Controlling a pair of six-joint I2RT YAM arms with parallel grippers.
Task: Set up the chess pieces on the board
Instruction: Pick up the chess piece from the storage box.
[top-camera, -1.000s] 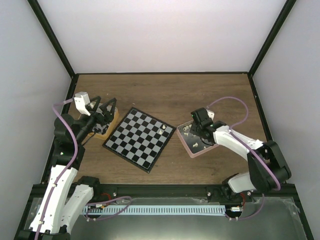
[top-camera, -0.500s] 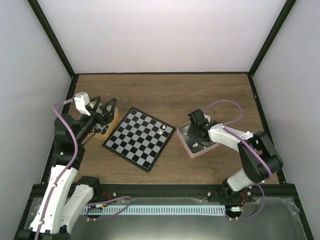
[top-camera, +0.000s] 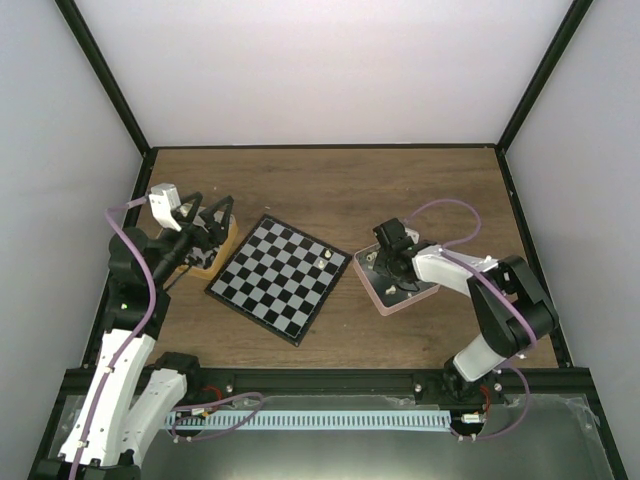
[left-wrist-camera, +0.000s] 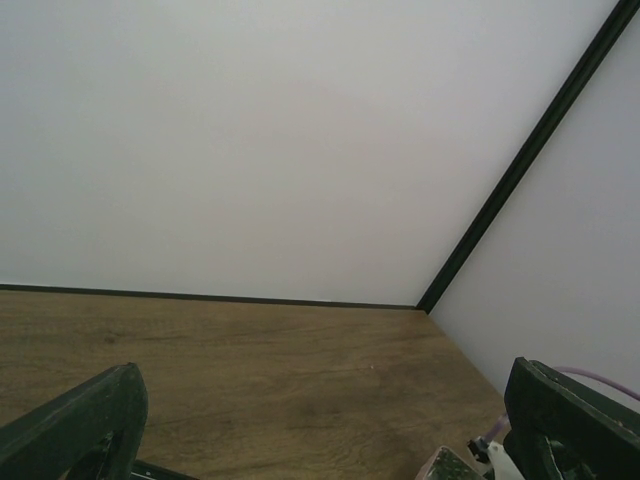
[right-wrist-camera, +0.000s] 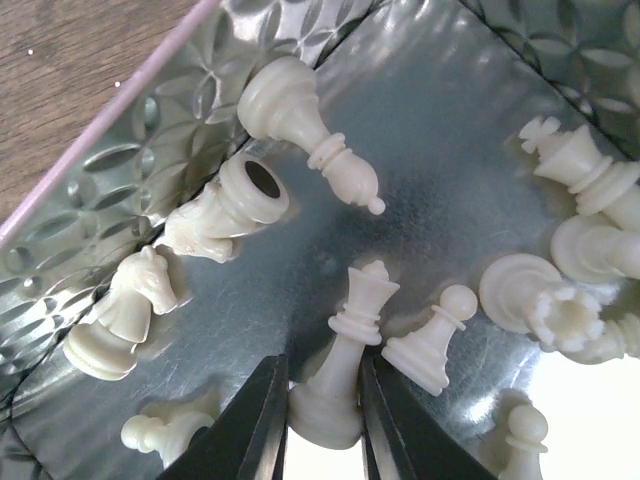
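Note:
The board (top-camera: 278, 275) lies left of centre with two cream pieces near its right edge. My right gripper (top-camera: 386, 262) is down inside the pink tray (top-camera: 386, 309). In the right wrist view it (right-wrist-camera: 322, 378) is shut on the base of a cream queen (right-wrist-camera: 347, 350) that leans on the tray floor. Several other cream pieces lie around it: a pawn (right-wrist-camera: 430, 340), a knight (right-wrist-camera: 125, 310), a bishop (right-wrist-camera: 300, 125). My left gripper (top-camera: 213, 216) is open and empty above the gold tin (top-camera: 204, 266); its fingers (left-wrist-camera: 85, 425) frame bare table.
The pink tray's foil-lined wall (right-wrist-camera: 110, 170) runs across the upper left of the right wrist view. The tray's corner (left-wrist-camera: 448, 466) shows in the left wrist view. Black frame posts and white walls close in the wooden table (top-camera: 330, 190).
The right gripper has moved a little left and down into the pink tray, its arm folding in behind. The left arm has hardly moved.

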